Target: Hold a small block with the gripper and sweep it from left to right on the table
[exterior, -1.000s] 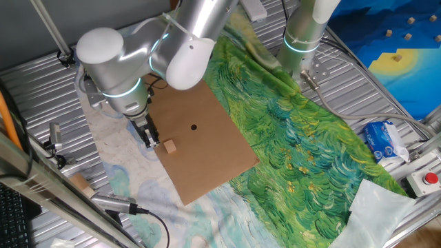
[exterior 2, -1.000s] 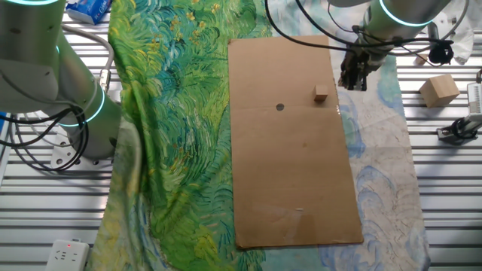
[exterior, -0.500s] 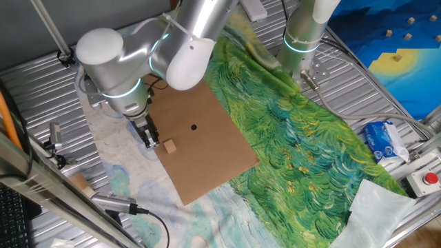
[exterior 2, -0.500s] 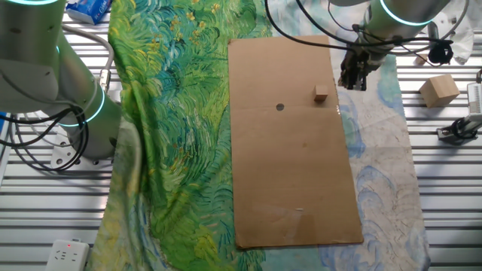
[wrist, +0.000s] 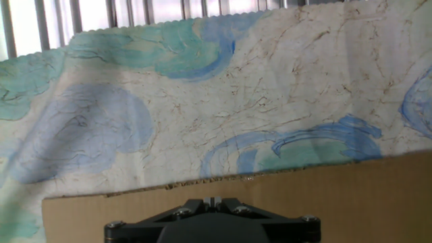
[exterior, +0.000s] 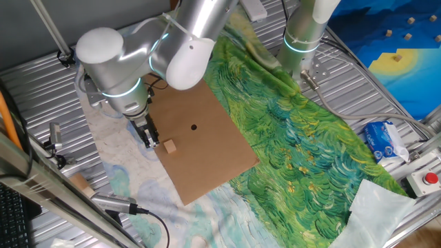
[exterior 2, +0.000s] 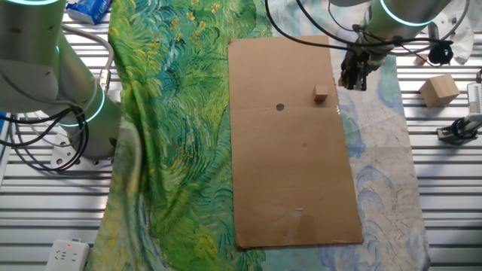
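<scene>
The worktop (exterior: 27, 76) is a wide ribbed grey metal surface, and most of it is covered. A green swirly cloth (exterior: 296, 138) lies on the right side and a pale-blue marbled cloth (wrist: 202, 101) lies on the left and near side. I think the cloths are there to give a varied background under the work.

On the cloths lies a brown cardboard sheet (exterior 2: 290, 150) with a black dot (exterior 2: 280, 107) near its middle. It gives a flat, smooth place, so a block can probably slide on it easily.

The silver arm (exterior: 131, 55) with a cyan ring bends down over the left edge of the cardboard. A second silver column (exterior: 303, 34) stands at the far side and shows no claw.

A bigger wooden chunk (exterior 2: 439, 90) rests on the bare metal, well apart from the cardboard. A blue and white packet (exterior: 382, 141) lies at the right; its print is too small to read. I can read no writing or brand anywhere.

The gripper (exterior: 148, 136) points down, just beside the small block (exterior: 169, 146). The black fingers (exterior 2: 354, 71) hold nothing, and they are closed. In the hand view the closed black fingers of the gripper show, and the block is not seen there.

The small block stands on the cardboard near its left edge, apart from the fingers. In my judgement the grasp is not yet done, so the sweep has not begun.
</scene>
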You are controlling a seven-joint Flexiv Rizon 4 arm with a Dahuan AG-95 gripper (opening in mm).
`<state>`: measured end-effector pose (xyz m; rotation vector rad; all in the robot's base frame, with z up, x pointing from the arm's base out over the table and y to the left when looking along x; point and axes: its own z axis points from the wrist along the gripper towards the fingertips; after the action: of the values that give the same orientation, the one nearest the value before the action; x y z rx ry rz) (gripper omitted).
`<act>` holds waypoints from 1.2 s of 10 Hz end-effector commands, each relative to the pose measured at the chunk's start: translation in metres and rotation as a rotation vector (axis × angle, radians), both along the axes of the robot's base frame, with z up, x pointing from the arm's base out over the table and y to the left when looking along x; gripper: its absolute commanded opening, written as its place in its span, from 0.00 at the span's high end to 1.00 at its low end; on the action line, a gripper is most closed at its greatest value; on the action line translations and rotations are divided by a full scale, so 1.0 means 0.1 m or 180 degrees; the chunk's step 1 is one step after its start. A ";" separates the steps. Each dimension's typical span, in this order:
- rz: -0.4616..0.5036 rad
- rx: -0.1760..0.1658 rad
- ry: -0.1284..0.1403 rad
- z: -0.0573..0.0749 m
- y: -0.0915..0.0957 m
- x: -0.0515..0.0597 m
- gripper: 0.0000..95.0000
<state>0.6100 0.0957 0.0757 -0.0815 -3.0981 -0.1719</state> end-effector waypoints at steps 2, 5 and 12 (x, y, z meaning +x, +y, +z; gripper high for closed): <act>0.0182 -0.0391 0.0330 0.01 0.00 -0.01 1.00; 0.0280 -0.0391 0.0475 0.01 0.00 -0.01 1.00; 0.0329 -0.0240 0.0511 -0.17 -0.01 -0.09 1.00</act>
<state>0.6033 0.0951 0.0577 0.0800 -2.9141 -0.0358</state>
